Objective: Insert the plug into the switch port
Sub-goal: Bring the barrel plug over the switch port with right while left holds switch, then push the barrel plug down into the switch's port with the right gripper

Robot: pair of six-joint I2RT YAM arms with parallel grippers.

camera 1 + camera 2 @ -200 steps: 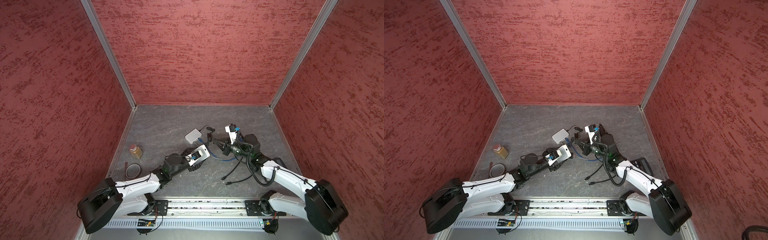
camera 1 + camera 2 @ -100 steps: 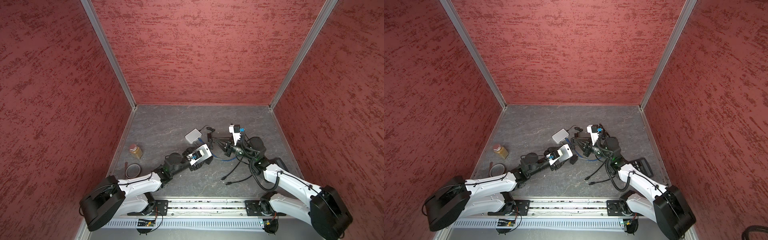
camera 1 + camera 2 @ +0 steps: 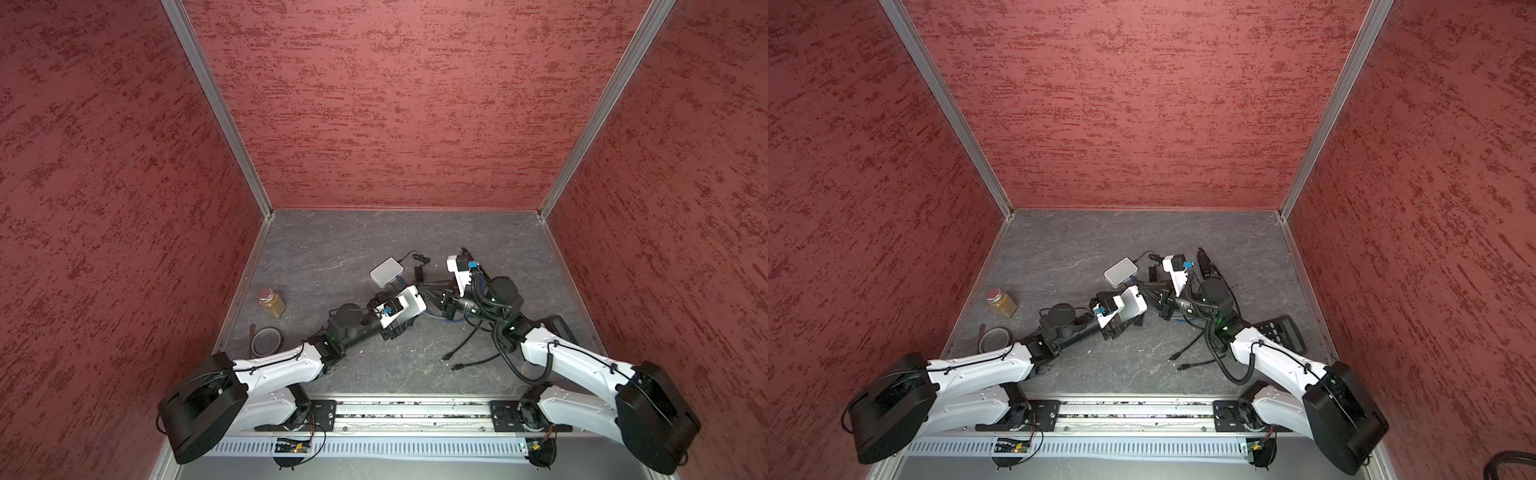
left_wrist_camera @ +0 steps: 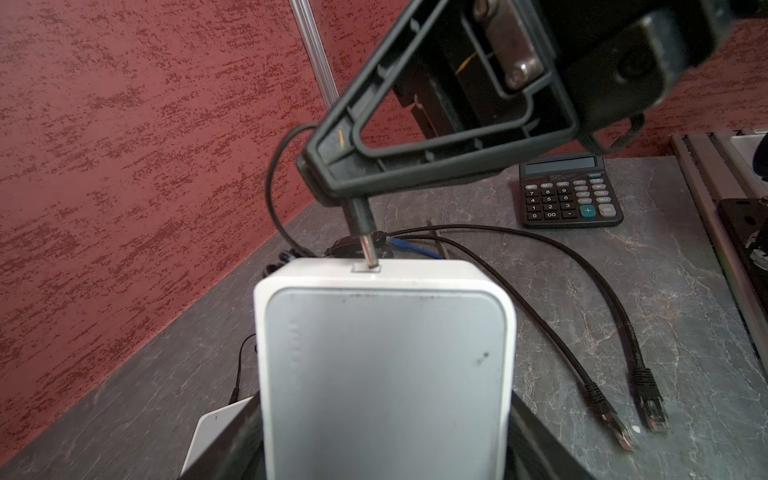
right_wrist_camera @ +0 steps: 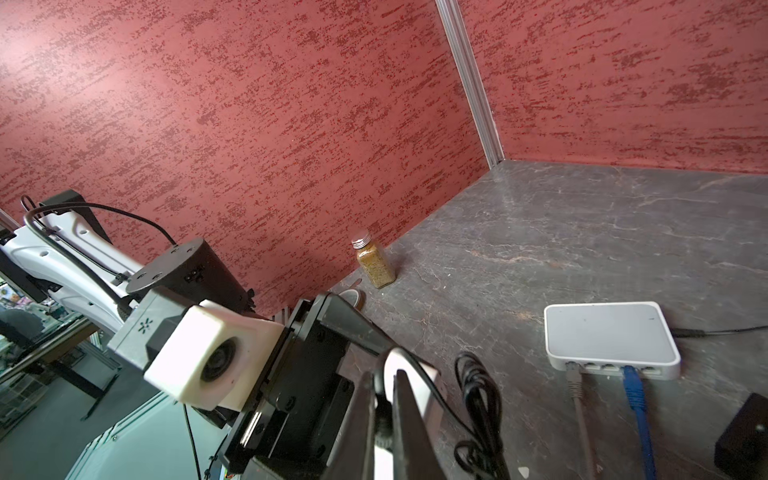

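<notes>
A: Where is the plug (image 4: 360,220)?

B: Pinched in the right gripper (image 5: 384,415), whose jaws are almost together on its black body. Its metal tip sits at the mouth of the port (image 4: 366,269) on the narrow edge of the switch (image 4: 382,374), with bare metal showing above the opening.

A: And the switch itself?

B: It is held off the table near the middle of the workspace. The left gripper (image 4: 384,407) has its jaws spread wide and pressed against the two long sides of the white box.

A: What lies around them?

B: A second switch (image 5: 611,336) rests flat on the table just behind, with a grey and a blue cable plugged into its front. Two loose black cables (image 4: 602,403) end on the surface toward the right arm, and a calculator (image 4: 571,191) lies beyond them near the right wall.

A: And the left side?

B: A spice jar (image 3: 272,302) stands upright by the left wall, with a tape roll (image 3: 267,340) lying flat nearer the rail.

A: The surface and room?

B: The table (image 3: 332,241) is dark grey with pale marble-like veins. Red textured walls (image 3: 395,104) close it in on three sides, joined by aluminium corner posts.
</notes>
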